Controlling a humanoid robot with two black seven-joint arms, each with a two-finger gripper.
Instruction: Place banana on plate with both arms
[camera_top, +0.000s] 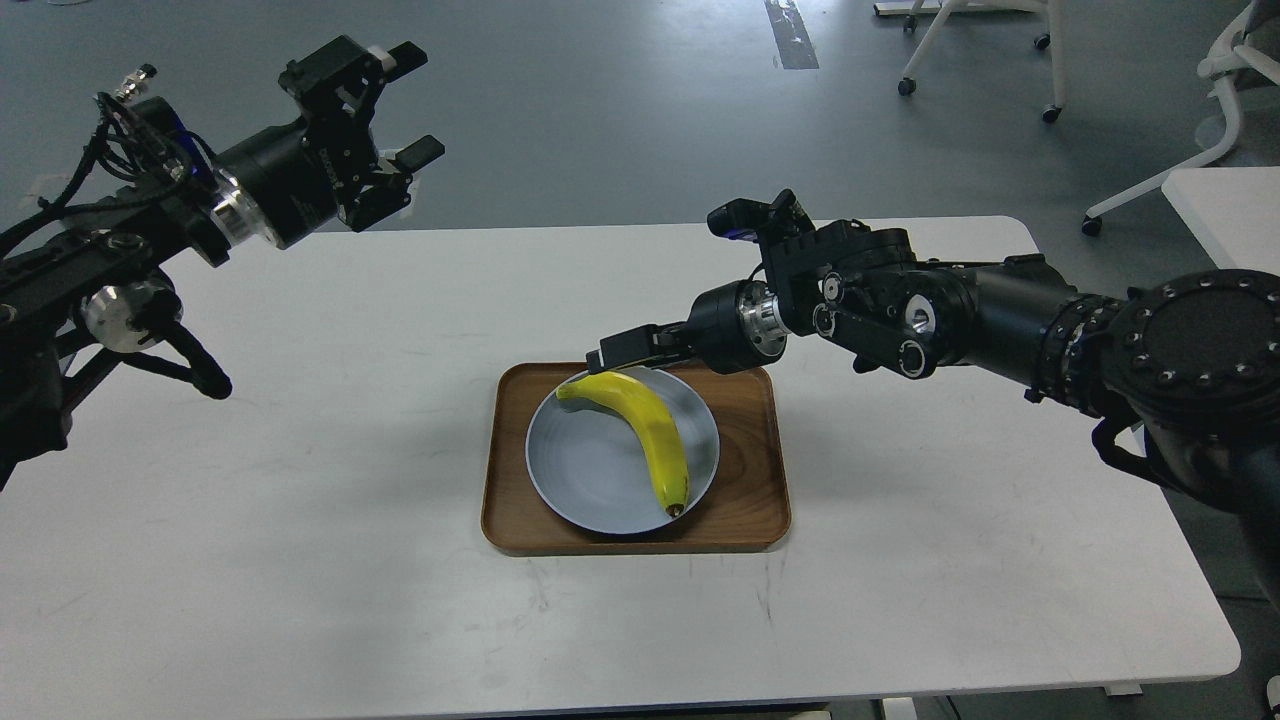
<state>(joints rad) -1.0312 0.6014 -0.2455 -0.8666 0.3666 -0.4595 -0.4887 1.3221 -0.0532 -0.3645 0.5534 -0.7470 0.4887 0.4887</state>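
Upper left of the frame: left arm (150, 230), black with silver joint rings and loose cables, reaching in from the left edge above the table's far-left part; its left gripper (410, 105) was raised over the far edge, its two fingers spread well apart with nothing between them. Left half of the white table (300, 520): bare surface from the arm across to the tray, broad open room along the near edge. Centre of the frame: rectangular brown wooden tray (770, 450) with rounded corners, lying flat, well inside all table edges. On the tray: the round pale blue-grey plate (580, 460), within the tray's rim. On the plate: the banana (650, 430), yellow, curved, its greenish stem at the plate's far-left rim and its dark tip at the near-right rim. Just above the stem end: right gripper (625, 350), seen dark and end-on; whether its fingers were parted or together could not be told, nor whether it touched the banana. Right of centre to the right edge: right arm (950, 310), stretched low over the table. Lower right: bare table to its rounded corner. Upper band: grey floor, white chair legs on castors (975, 60), a second white tabletop (1225, 215) at the right edge.
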